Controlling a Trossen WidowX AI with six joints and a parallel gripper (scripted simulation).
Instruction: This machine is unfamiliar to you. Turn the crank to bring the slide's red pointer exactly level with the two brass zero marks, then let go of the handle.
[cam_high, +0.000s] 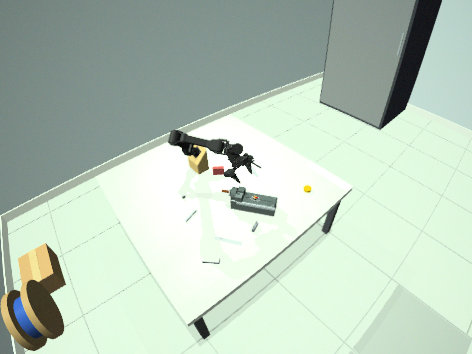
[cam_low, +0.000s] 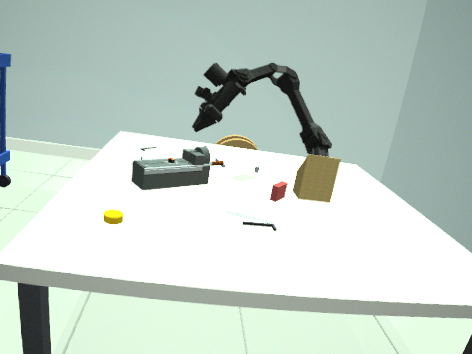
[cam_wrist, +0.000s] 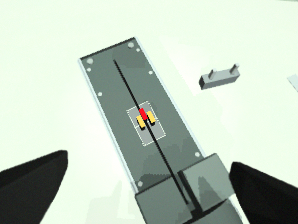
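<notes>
The grey machine (cam_high: 254, 206) (cam_low: 170, 179) (cam_wrist: 100, 70) stands on the table. Its orange-brown crank handle (cam_high: 225, 191) (cam_low: 217, 163) sticks out at the housing end and is outside the wrist view. In the wrist view the red pointer (cam_wrist: 143, 114) sits in the slot, its middle slightly past the two brass marks, toward the end away from the housing. The left brass mark (cam_wrist: 141, 122) and right brass mark (cam_wrist: 151, 118) flank its rear part. My gripper (cam_high: 245, 177) (cam_low: 196, 129) (cam_wrist: 150, 163) is open and empty, raised above the machine and clear of the handle.
A red block (cam_high: 218, 170) (cam_low: 278, 191) and a tan wedge-shaped block (cam_high: 199, 162) (cam_low: 317, 179) stand near the arm's base. A yellow disc (cam_high: 307, 189) (cam_low: 113, 217), a black hex key (cam_low: 259, 224) and a small grey bracket (cam_high: 255, 226) (cam_wrist: 220, 79) lie around the machine.
</notes>
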